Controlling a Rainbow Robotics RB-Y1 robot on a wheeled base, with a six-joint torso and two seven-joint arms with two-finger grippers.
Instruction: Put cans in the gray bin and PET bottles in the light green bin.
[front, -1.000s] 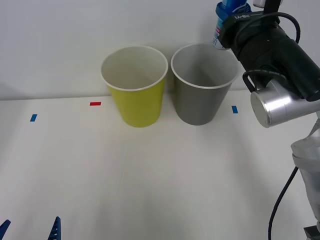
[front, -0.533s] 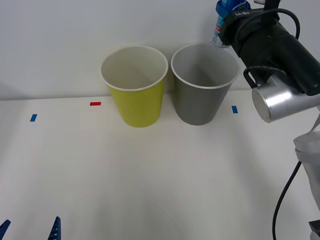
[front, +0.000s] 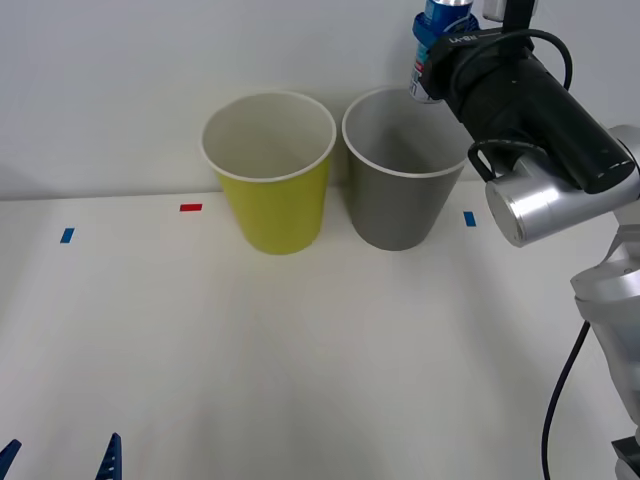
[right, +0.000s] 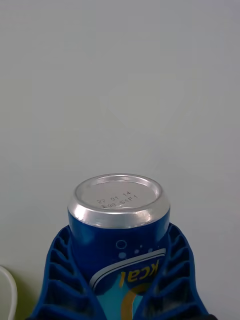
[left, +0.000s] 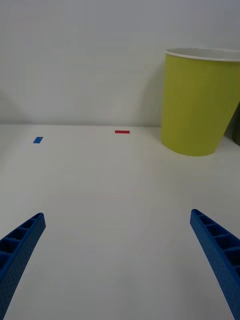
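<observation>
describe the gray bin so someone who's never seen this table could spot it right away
On the white table, two bucket-like bins stand side by side against the back wall. The gray bin is the one on the robot's right, dark gray with a white rim, unlike its yellow-green neighbour.

The can (front: 432, 45) hangs above the gray bin's (front: 405, 195) right rim, the light green bin (front: 272, 195) left.

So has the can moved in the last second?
Yes. The can, held by the right gripper, has shifted left, farther over the gray bin rim.

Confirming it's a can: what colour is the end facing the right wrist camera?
Silver, on the can; the right wrist view shows it best.
</observation>
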